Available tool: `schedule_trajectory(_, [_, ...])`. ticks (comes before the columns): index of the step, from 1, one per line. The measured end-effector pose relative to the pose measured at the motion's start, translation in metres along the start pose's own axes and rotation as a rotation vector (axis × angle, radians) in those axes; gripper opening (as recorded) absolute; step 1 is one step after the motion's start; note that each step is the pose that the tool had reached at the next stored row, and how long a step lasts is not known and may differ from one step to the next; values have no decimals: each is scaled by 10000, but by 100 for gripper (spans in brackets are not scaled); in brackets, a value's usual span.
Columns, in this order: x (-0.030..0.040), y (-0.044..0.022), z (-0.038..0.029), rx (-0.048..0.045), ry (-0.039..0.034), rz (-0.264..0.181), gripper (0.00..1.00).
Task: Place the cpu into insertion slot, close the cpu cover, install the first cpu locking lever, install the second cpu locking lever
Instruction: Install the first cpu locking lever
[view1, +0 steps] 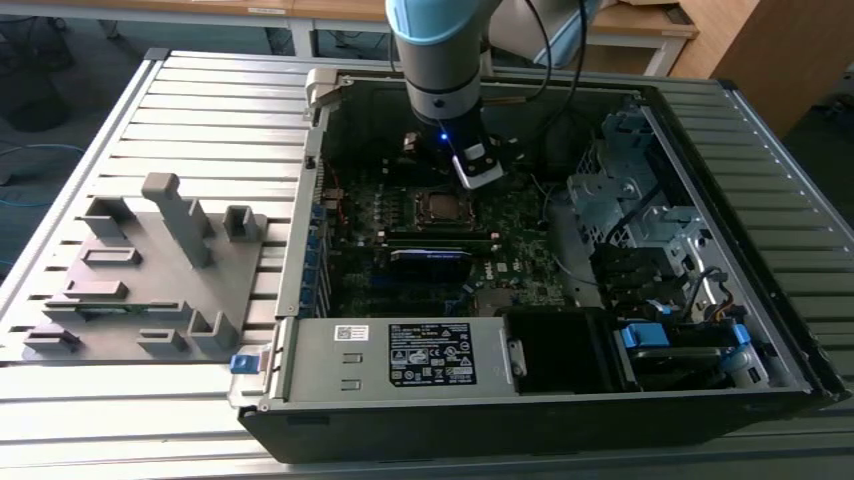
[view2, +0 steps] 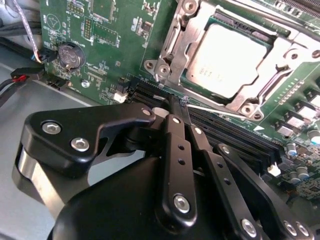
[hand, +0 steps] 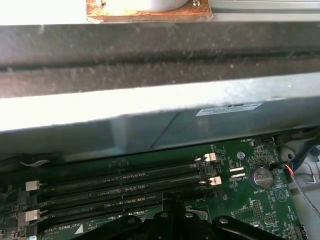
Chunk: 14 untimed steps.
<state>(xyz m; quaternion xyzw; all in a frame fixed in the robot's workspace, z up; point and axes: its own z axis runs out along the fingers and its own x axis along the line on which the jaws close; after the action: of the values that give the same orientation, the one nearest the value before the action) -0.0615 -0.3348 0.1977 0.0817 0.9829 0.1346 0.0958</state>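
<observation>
End effector (view2: 176, 102) fingers are drawn together to a single black tip with nothing seen between them. In the exterior view it (view1: 478, 172) hangs low inside the open computer case (view1: 747, 130) on the table (view1: 200, 100). The tip sits over the long black memory slots (view2: 225, 130), close to one end of a thin bright rod (view2: 212, 107) that runs along the socket's near edge and is probably a locking lever; whether they touch cannot be told. The likeliest fault is the narrow tip slipping off so thin a rod, which would let it spring back or miss its catch. A push set too low could scrape the memory slots or the green circuit board (view2: 100, 50). If the rod is pressed while the cpu cover (view2: 186, 37) is not fully flat, the cover could bind on the chip. The cpu (view2: 231, 57) lies seated in the insertion slot (view1: 415, 206), its dull silver top showing through the window of the cover, which appears to be down around it. It lies just beyond the fingertips, past the memory slots and apart from the tip, with the rod between them.
</observation>
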Motion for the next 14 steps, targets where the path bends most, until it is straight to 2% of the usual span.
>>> schedule_trajectory(14, [49,42,4,75,-126,429,10])
